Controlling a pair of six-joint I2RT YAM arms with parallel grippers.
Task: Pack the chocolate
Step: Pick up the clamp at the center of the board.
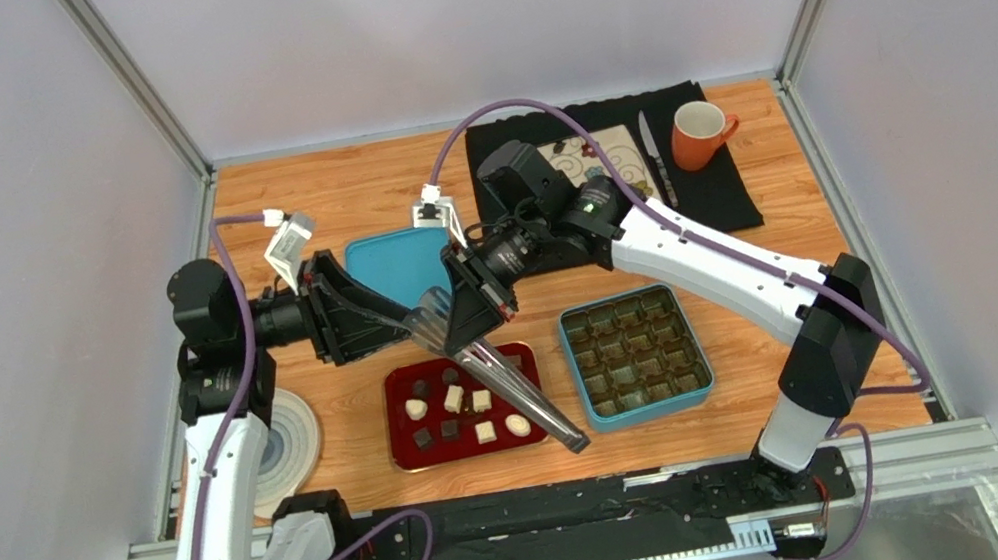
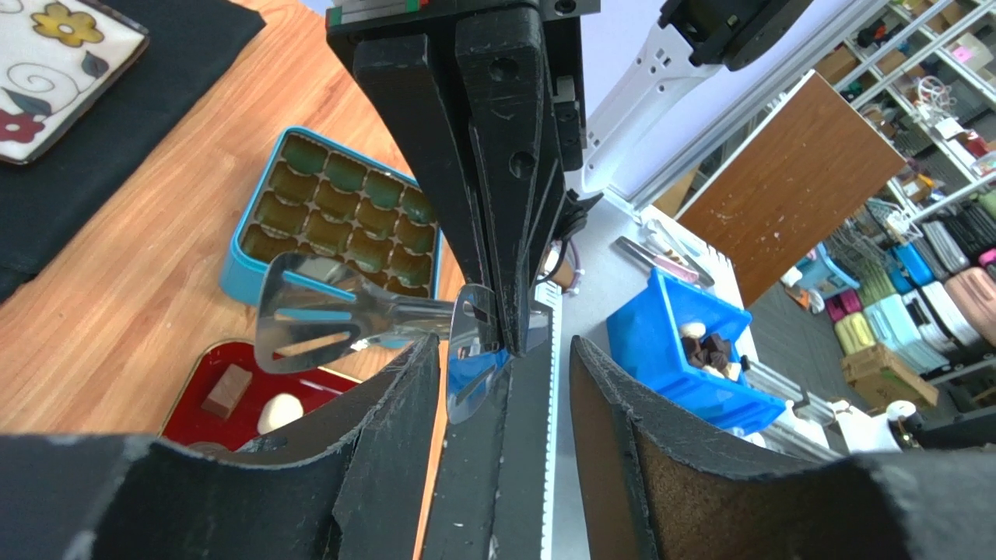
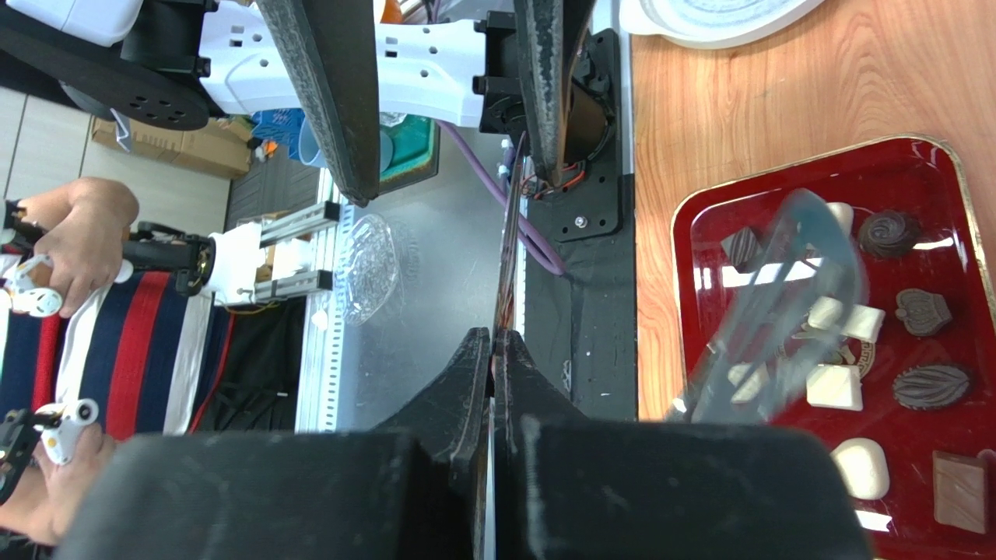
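Top external view, listed from the hands outward.

Right hand (image 1: 475, 324): clenched on a pair of metal tongs (image 1: 529, 400), gripping them just behind the slotted head. The left wrist view shows its black fingers (image 2: 505, 175) pinched on the metal.

Left hand (image 1: 386, 322): released, fingers spread. It faces the right hand with the tongs' head end between its fingers. Whether either finger touches the metal cannot be told.

Tongs: the long axis runs diagonally. The slotted head sits up between the two hands, and the other end points near-right, past the near right corner of the tray.

Chocolate (image 1: 454, 399): dark and white pieces lie loose on a red tray (image 1: 407, 457) on the counter (image 1: 324, 195). They are directly below both hands and a little nearward. The pieces are spread left to right along the tray's length; single pieces are too small to give a heading. None is in the tongs. The right hand, which holds the tool, is judged the readier to reach them.

Blue tin (image 1: 647, 414): just right of the tray, compartments empty. Packing is judged not yet begun.
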